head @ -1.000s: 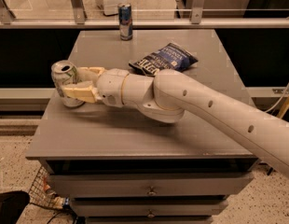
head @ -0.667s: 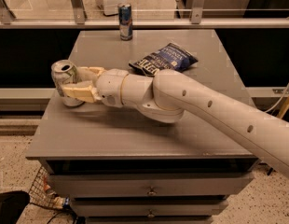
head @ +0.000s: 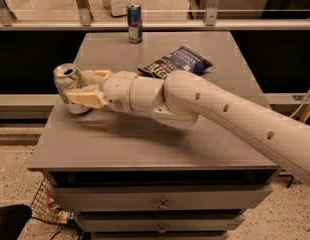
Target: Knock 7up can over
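Grey table (head: 145,144) is backed by a metal railing (head: 160,25); speckled floor (head: 15,159) is seen below. 7up can (head: 65,79), tilted near its left edge, is clasped by the gripper (head: 79,85).

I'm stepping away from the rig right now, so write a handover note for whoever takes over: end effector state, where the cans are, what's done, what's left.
End effector: at the left side of the table, shut on the 7up can, one finger on each side.
7up can: near the table's left edge, looks slightly tilted, base on the surface, not on its side.
Blue can: upright at the far edge, apart from the arm. The chip bag lies behind the arm.
Done: can reached and gripped.
Left: tip it onto its side, then let go.
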Controlling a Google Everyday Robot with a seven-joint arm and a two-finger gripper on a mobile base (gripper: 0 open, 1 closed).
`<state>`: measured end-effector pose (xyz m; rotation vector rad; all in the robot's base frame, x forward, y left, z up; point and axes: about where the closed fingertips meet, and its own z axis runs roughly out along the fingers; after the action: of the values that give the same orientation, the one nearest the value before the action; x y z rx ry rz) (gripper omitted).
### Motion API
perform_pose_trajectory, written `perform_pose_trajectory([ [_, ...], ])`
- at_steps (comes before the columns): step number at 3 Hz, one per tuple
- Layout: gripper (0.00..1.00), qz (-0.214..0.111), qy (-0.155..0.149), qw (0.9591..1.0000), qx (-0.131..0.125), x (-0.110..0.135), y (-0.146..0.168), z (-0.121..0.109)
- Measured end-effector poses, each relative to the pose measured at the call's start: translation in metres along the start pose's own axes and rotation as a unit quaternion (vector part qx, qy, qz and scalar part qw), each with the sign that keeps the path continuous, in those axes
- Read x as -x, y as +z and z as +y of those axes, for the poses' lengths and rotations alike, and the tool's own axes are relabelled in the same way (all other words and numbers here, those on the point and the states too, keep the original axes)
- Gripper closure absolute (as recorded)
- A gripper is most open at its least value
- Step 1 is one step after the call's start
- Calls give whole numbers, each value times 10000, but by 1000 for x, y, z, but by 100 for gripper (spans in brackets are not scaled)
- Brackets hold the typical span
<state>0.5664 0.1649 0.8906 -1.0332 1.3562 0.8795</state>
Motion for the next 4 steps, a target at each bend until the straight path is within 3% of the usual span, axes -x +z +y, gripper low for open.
perform_pose_trajectory([
  [1,100,331,-139,9993,-64,16,-6,-1],
  [2,100,922,-432,9948,-56,46,-13,3],
  [3,100,1628,-929,9822,81,68,-13,21],
  [4,100,2402,-1183,9632,221,67,-21,29],
])
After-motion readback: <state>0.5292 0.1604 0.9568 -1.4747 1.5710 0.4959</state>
